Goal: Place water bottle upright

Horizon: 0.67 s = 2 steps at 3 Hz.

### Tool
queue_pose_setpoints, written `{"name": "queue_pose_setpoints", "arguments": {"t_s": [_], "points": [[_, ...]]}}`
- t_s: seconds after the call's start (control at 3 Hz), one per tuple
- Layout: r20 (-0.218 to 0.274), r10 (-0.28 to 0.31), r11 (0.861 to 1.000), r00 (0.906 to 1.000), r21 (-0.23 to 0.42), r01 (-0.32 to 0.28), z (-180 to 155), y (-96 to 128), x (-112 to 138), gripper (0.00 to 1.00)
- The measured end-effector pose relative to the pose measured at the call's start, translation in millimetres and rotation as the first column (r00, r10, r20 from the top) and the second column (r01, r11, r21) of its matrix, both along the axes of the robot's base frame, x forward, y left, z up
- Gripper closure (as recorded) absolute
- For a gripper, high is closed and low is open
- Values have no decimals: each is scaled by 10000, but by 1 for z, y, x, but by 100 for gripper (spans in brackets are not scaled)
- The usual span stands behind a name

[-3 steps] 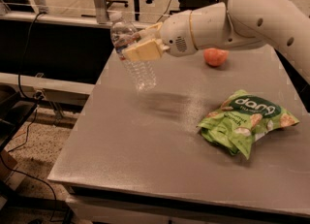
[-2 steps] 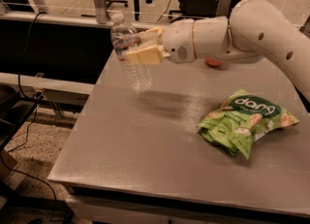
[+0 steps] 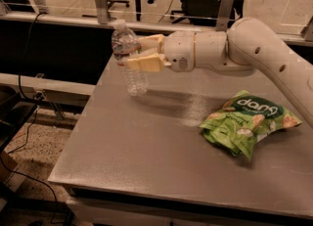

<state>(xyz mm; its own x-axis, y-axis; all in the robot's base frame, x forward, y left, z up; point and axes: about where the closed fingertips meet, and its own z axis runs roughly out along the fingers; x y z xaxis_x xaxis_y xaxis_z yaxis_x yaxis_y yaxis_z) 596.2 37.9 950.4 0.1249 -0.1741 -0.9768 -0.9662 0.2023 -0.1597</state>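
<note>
Two things showed at the table (image 3: pixel 146 142): the bottle (image 3: pixel 133 79), upright near its far left edge, and a green bag (image 3: pixel 247 122) lying well apart on the right. We saw the gripper (image 3: pixel 133 50) with its jaws clamped on the bottle's middle; whether the base touched the table, we could not tell.

Water bottle (image 3: pixel 130 76): clear ribbed plastic, white cap, dark label band near neck. Upright, slight tilt, near the far left corner of the desk (image 3: pixel 146 142); can't tell if its base touches. End effector (image 3: pixel 134 52) clamps its upper body from the right.
</note>
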Motion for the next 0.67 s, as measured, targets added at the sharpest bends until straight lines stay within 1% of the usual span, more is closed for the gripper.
{"name": "queue_pose_setpoints", "arguments": {"t_s": [0.33, 0.67], "points": [[96, 304, 9984, 9995, 482, -308, -6, 3, 2, 100], [279, 547, 9941, 9981, 926, -571, -8, 6, 2, 82]]}}
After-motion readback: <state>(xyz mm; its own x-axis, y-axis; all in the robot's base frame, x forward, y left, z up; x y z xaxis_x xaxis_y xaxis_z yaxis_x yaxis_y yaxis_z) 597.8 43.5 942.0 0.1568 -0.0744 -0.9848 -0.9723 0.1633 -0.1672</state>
